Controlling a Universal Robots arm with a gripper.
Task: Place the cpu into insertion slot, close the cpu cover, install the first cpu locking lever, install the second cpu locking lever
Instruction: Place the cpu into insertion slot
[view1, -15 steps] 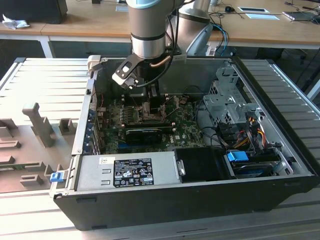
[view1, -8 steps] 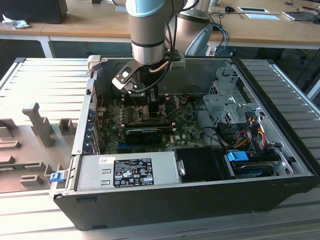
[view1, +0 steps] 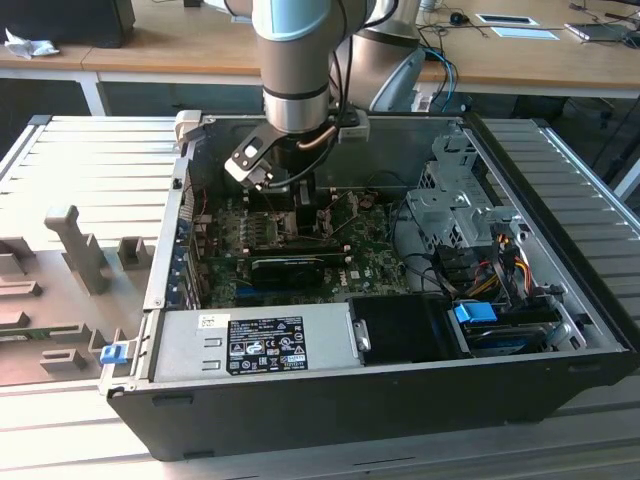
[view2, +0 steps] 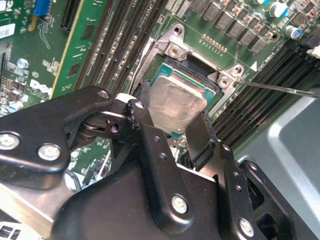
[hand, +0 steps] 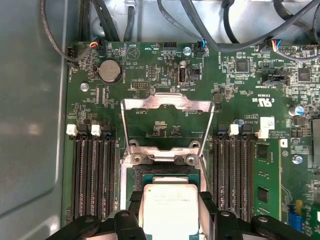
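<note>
Silver-grey metal tops the cpu, and the gripper has its two black fingers clamped on opposite edges of it; the chip sits directly over the insertion slot, though I cannot tell whether it is seated; the cpu cover is swung fully open and stands up from the green board; a thin wire lever sticks out beside the socket. Writing: fine white print dots the board, and the power supply carries one large printed label and one small white sticker. In the exterior view the arm drops straight down into the open computer case, wrist near its rear wall. Counts: one coin cell; two screws at the cover's hinge; two blue clips.
</note>
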